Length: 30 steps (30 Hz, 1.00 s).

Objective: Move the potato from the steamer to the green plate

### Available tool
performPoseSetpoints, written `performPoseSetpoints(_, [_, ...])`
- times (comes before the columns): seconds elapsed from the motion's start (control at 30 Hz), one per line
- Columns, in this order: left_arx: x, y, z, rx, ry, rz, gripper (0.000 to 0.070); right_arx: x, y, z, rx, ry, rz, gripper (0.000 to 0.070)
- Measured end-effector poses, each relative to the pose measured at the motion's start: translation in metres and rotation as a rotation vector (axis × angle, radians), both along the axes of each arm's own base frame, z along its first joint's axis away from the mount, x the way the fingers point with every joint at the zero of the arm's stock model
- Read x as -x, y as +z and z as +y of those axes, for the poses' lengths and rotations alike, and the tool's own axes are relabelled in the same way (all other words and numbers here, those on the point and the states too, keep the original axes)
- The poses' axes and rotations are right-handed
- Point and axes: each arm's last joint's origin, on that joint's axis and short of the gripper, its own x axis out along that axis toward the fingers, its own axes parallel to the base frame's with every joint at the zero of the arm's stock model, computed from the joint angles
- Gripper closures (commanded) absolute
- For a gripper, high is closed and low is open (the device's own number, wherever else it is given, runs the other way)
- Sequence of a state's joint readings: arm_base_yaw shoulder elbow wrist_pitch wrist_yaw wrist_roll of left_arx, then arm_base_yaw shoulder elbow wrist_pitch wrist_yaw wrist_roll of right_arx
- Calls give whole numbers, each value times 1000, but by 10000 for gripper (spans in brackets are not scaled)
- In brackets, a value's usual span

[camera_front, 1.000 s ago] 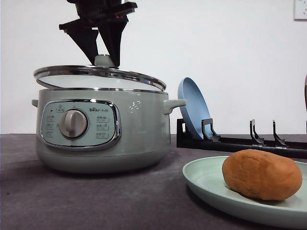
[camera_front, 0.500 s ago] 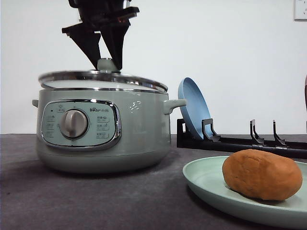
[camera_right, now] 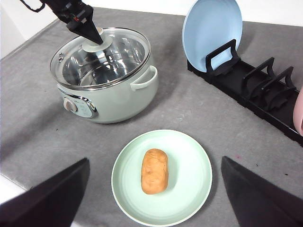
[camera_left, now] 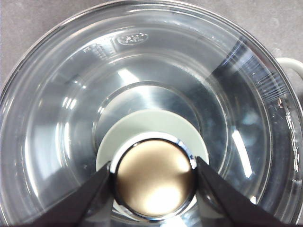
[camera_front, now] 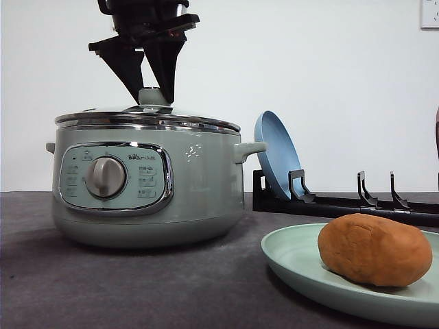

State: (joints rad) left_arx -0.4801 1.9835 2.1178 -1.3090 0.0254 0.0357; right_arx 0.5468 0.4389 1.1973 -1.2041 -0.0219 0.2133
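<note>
Grey matte tabletop (camera_right: 42, 127): orange-brown oval potato (camera_right: 155, 171) lies in the pale mint-green round plate (camera_right: 189, 156) between the spread right gripper (camera_right: 156, 201) fingers; left gripper (camera_left: 154, 177) pinches the sage-green steamer's (camera_front: 199, 185) lid knob (camera_left: 155, 176), glass lid (camera_right: 118, 56) seated.

You are looking at a plain white wall (camera_front: 343, 82) that fills the upper two thirds of the front view, evenly lit and without shadows. At its upper right corner you can see part of a white wall plate (camera_front: 430, 14). Below the wall runs the bench (camera_front: 137, 288), covered in a dark grey, slightly mottled mat. In the right wrist view its pale edge (camera_right: 9, 189) shows at the lower left.
</note>
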Motion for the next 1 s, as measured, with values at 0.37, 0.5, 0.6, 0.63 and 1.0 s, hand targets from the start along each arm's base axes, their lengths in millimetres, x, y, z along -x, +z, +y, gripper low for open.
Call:
performPoseSetpoints(0.37, [-1,0,0,-3,-15,-9,685,-1,4,1,-22,-1,-34,139])
performPoseSetpoints(0.5, [-1,0,0,-6,-24,-12,685,-1,4,1,-22,-1,-34,139])
performPoseSetpoints(0.6, [-1,0,-1,-7,-31,-16,685,-1,4,1,-22,-1,-34,139])
performPoseSetpoints(0.63, [-1,0,-1,-7,-32,-17,685,-1,4,1,-22,-1,-34,139])
performPoseSetpoints(1.0, [-2,0,-1,-4,-34,-25,685,-1,4,1,-22,-1,-35,139])
